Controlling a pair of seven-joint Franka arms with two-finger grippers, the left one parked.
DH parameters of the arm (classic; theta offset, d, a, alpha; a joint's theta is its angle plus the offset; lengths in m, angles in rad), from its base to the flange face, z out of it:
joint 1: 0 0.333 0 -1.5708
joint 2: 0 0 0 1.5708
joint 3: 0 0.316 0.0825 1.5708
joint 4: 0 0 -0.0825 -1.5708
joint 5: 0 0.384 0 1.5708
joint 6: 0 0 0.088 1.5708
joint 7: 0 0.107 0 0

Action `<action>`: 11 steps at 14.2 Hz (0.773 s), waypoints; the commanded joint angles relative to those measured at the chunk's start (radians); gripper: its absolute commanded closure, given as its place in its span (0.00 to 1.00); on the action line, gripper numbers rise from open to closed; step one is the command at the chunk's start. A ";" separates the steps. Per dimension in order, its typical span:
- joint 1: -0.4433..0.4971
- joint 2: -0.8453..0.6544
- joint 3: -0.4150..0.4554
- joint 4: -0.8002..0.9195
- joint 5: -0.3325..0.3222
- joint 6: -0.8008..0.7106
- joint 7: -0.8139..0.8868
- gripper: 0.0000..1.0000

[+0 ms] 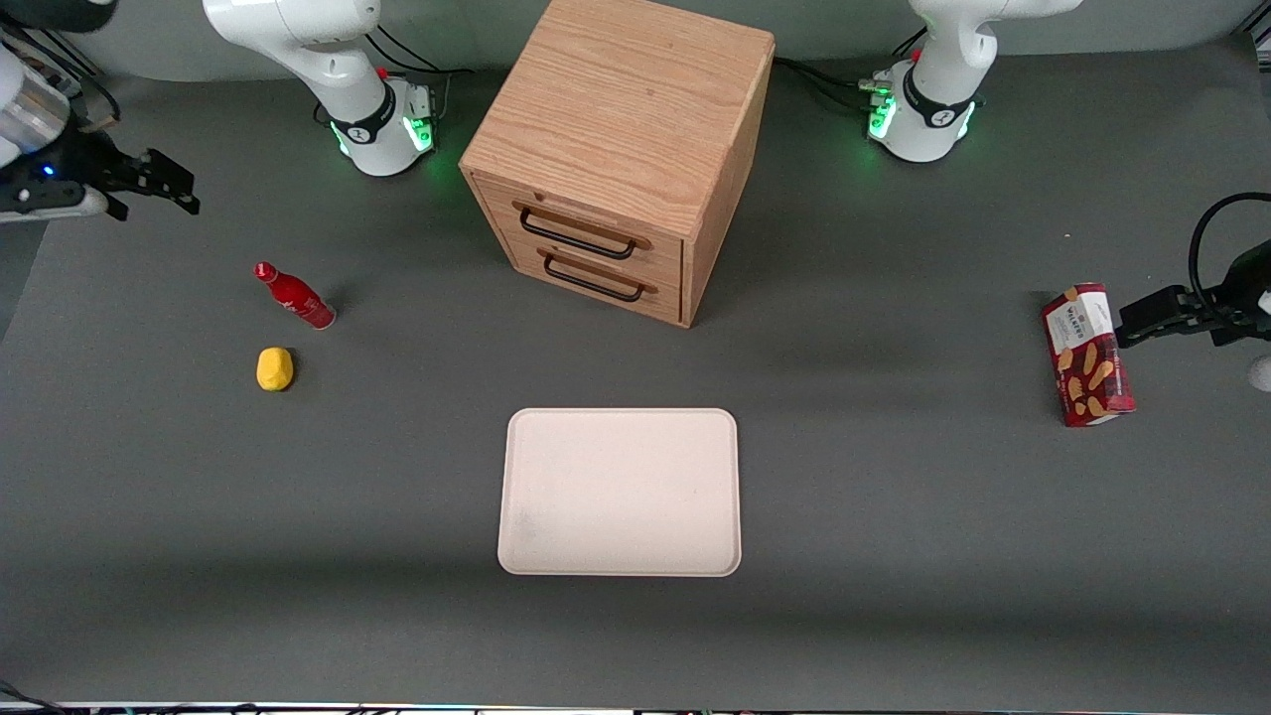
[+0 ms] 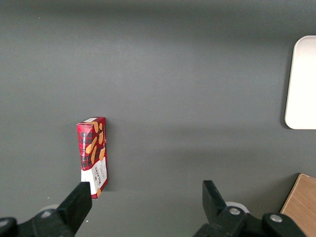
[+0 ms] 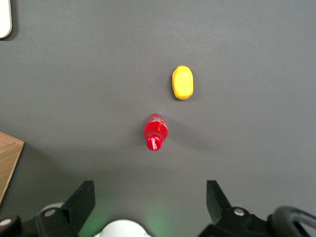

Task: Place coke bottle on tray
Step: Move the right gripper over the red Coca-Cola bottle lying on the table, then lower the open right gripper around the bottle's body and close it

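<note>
A small all-red coke bottle (image 1: 295,295) with a red cap and narrow neck stands upright on the dark grey table (image 1: 894,516), toward the working arm's end. Its lettering is too faint to read. A smooth yellow lump (image 1: 275,368) lies just beside it, nearer the front camera. The black claw (image 3: 150,202) hangs above the bottle with its two fingers spread wide, gripping nothing. The tray (image 1: 621,492), flat, pale cream-pink, with rounded corners and a low rim, lies mid-table, well apart from the bottle. A light wooden cabinet (image 1: 621,149) with two dark-handled drawers stands farther from the camera than the tray. A red tartan biscuit box (image 1: 1087,355) marked "Walkers" stands toward the parked arm's end.
</note>
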 commanded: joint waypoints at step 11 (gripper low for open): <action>-0.001 0.092 -0.055 -0.345 -0.018 0.492 -0.020 0.00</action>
